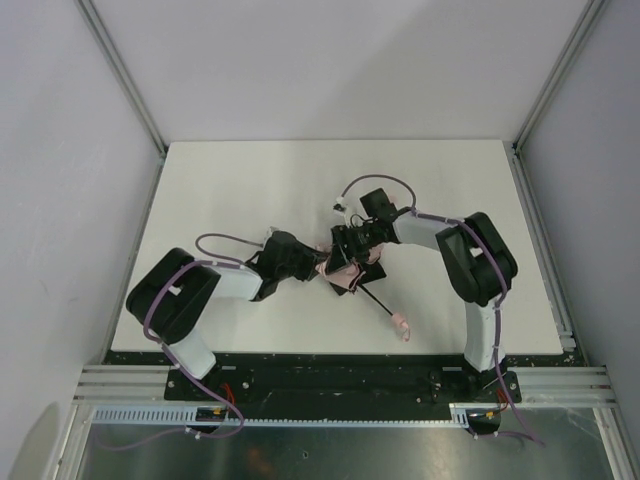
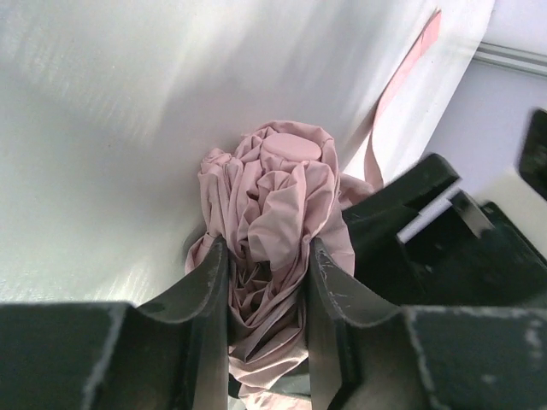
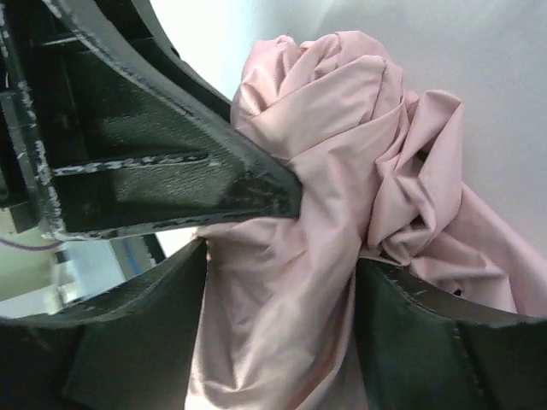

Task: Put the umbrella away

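Observation:
The umbrella [image 1: 345, 270] is a crumpled pale pink bundle at the middle of the white table [image 1: 300, 180]. Its thin black shaft [image 1: 377, 303] runs toward the near right and ends in the small pink handle [image 1: 401, 325]. My left gripper [image 1: 312, 264] comes in from the left and is shut on the fabric [image 2: 282, 196], which is bunched between its fingers [image 2: 208, 286]. My right gripper [image 1: 351, 246] comes in from the right and is opening around the same bundle [image 3: 342, 145], with fabric filling the gap between its fingers [image 3: 410, 316]. A pink strap [image 2: 402, 81] trails off the bundle.
Both grippers meet at the bundle, and the left gripper's finger [image 3: 188, 171] crowds the right wrist view. Metal frame posts [image 1: 125, 80] and grey walls enclose the table. A black rail [image 1: 340, 375] lies along the near edge.

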`<state>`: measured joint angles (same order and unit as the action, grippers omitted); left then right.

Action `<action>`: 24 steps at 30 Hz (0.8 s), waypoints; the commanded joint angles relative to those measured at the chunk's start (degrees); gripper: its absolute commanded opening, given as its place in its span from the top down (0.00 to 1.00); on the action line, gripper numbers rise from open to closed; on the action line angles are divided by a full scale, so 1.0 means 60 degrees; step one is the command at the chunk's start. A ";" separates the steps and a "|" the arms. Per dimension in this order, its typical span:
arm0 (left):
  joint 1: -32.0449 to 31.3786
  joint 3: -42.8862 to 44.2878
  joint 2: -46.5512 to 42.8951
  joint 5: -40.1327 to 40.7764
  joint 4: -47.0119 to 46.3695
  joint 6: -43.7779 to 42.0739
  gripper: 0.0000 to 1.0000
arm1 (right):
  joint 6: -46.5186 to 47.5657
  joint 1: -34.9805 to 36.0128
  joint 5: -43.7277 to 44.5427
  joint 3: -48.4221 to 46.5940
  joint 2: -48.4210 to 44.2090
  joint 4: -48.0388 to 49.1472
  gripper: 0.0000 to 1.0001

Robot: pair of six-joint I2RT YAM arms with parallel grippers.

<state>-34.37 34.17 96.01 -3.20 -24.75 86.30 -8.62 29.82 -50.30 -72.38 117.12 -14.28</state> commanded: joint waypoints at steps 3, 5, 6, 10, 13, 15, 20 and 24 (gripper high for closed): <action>-0.0228 -0.0310 0.0457 0.1591 0.2638 -0.1208 1.00 | 0.0717 0.0379 0.3452 0.0126 -0.2285 -0.1151 0.20; -0.0269 -0.0288 0.0429 0.1611 0.2673 -0.1220 1.00 | 0.0876 0.0706 0.4481 0.0136 -0.2954 -0.1392 0.15; -0.0280 -0.0289 0.0424 0.1622 0.2689 -0.1218 1.00 | 0.0973 0.0966 0.5158 0.0182 -0.3239 -0.1454 0.14; -0.0295 -0.0306 0.0403 0.1639 0.2701 -0.1209 1.00 | 0.1347 0.2260 0.7681 0.0641 -0.4001 -0.1164 0.12; -0.0296 -0.0343 0.0418 0.1631 0.2678 -0.1135 1.00 | 0.1547 0.3171 0.9327 0.1118 -0.4076 -0.0613 0.12; -0.0293 -0.0359 0.0408 0.1599 0.2676 -0.1114 1.00 | 0.1681 0.3668 1.0279 0.1402 -0.3867 -0.0254 0.13; -0.0294 -0.0370 0.0427 0.1558 0.2686 -0.1088 1.00 | 0.1731 0.4531 1.2084 0.1797 -0.2878 0.0618 0.15; -0.0283 -0.0374 0.0465 0.1510 0.2676 -0.1061 1.00 | 0.1605 0.4899 1.3289 0.1836 -0.1999 0.0791 0.20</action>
<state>-35.79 34.59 95.88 0.97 -23.73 85.41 -0.51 56.60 17.82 -62.26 100.05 -11.09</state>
